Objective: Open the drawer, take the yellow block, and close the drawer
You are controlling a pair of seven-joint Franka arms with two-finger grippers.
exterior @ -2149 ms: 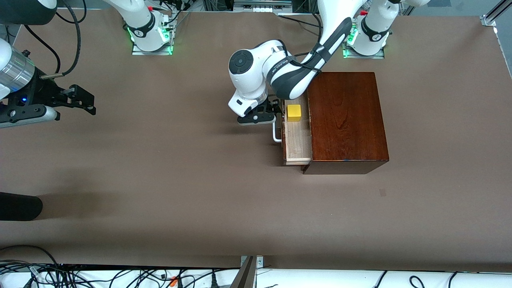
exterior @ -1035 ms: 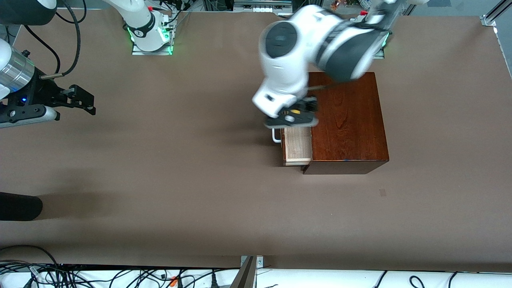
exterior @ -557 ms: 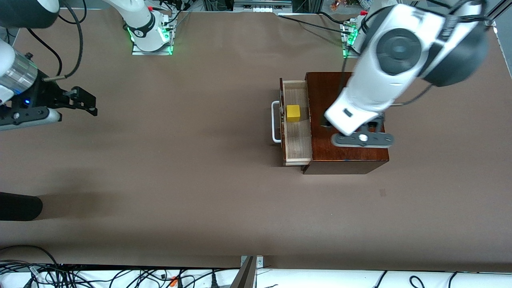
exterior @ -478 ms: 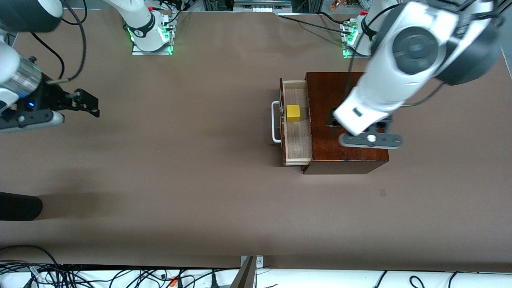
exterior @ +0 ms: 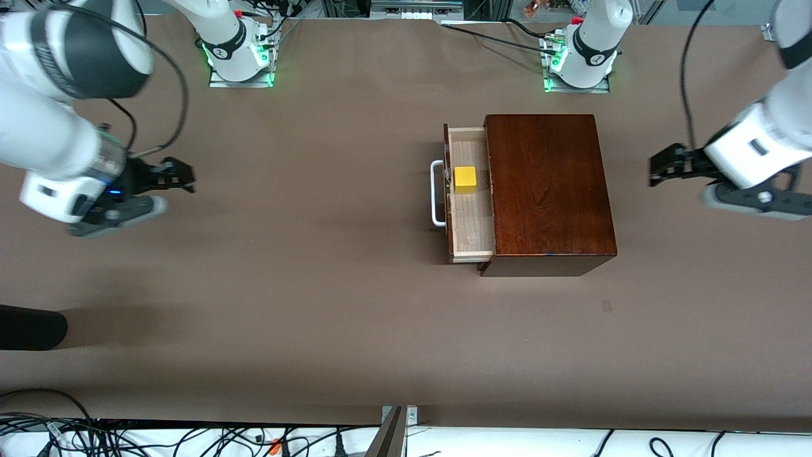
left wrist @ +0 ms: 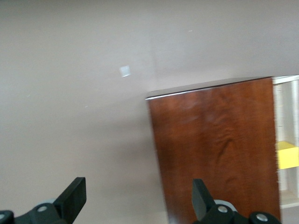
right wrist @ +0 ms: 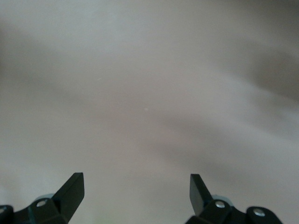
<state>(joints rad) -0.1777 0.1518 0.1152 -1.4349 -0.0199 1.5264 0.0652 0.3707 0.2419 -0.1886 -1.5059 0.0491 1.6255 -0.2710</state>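
Drawer (exterior: 471,193) stood part-open from the wooden box (exterior: 549,190), white handle (exterior: 436,193) facing the right arm's end of the table (exterior: 317,304), w/ the yellow block (exterior: 465,179) sitting untouched in the pale tray, just inside the handle & toward the box's edge nearest the arm bases.

Big change you saw in about 2 s: the left arm, which had been down at the handle & then swept up over the box top, had pulled right away. Left gripper (exterior: 666,170) now hung over bare table well clear of the box, on the side facing away from the drawer, jaws spread wide & empty; the left wrist view showed the two fingertips (left wrist: 74,196) far apart w/ the box & a sliver of yellow in sight.

Right gripper (exterior: 174,178), parked until a moment ago, had begun shifting toward the box but was still well apart from it, over open table at the right arm's end. Its jaws were open too, nothing between them, only blurred table in the right wrist view.

What that meant for you: step 1, opening, looked done; block not yet taken, drawer not yet shut. Prob. a handover, the left arm clearing out so the right could come in for the pick. Opening looked modest, w/ the box's front edge close beside the block, so the descent needed care.
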